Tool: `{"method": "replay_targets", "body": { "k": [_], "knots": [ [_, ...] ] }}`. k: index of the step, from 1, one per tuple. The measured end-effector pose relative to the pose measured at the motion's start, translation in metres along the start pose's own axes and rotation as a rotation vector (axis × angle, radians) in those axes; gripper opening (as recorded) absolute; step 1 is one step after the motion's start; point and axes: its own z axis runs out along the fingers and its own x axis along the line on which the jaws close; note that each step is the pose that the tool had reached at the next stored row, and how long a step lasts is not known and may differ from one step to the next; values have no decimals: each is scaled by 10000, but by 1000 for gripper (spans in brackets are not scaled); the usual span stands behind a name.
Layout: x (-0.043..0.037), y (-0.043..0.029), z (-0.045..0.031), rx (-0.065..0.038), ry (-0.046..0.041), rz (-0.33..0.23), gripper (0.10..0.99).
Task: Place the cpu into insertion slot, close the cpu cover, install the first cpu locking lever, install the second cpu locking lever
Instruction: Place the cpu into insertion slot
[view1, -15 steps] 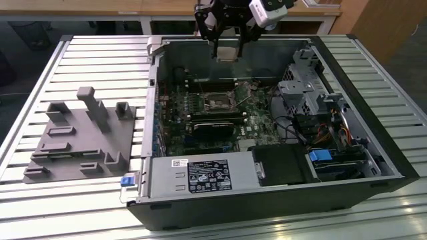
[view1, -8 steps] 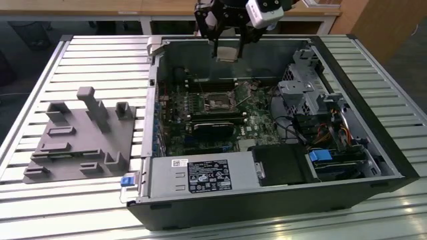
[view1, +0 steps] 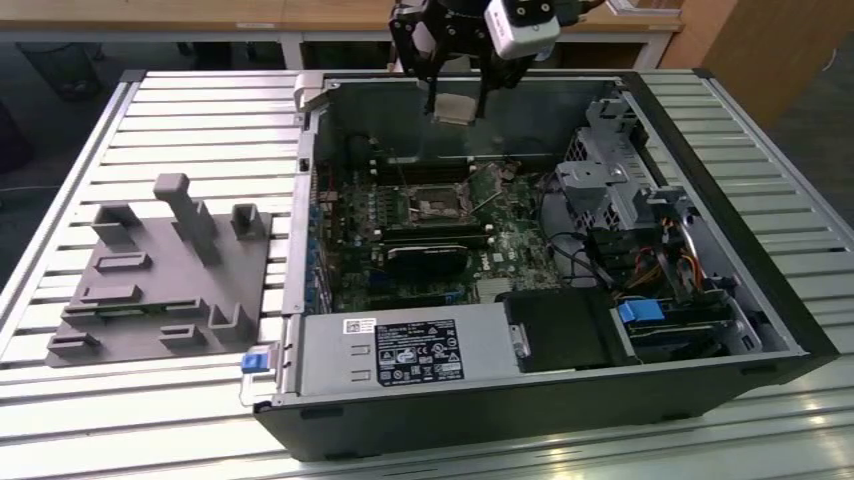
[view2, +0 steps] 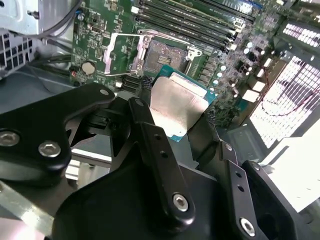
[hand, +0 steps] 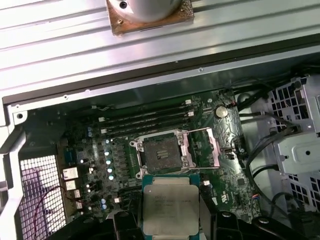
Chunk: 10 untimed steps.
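Note:
My gripper (view1: 457, 98) hangs over the far wall of the open computer case (view1: 747, 300), shut on the cpu (view1: 454, 108), a flat square chip with a pale metal top. In both wrist views the cpu (view2: 177, 105) (hand: 170, 205) sits between the black fingers (view2: 150, 135), held by two opposite edges above the green board. The insertion slot (hand: 160, 152) (view2: 162, 52) (view1: 434, 205) lies bare with its dark contact field showing. Its cpu cover (hand: 202, 147) (view2: 117, 52), a silvery frame, is swung open to one side of the slot.
Long black memory slots (hand: 145, 120) run beside the socket. A black heatsink block (view1: 427, 262), a power supply (view1: 400, 350), a drive cage (view1: 607, 180) and loose cables (view1: 627, 260) crowd the case. A grey parts fixture (view1: 160, 270) stands on the slatted table (view1: 134, 120).

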Motion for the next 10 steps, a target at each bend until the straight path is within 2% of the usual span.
{"method": "replay_targets", "body": {
  "k": [10],
  "knots": [
    [0, -1, 13, -21, -99, 1113, 541]
  ]
}}
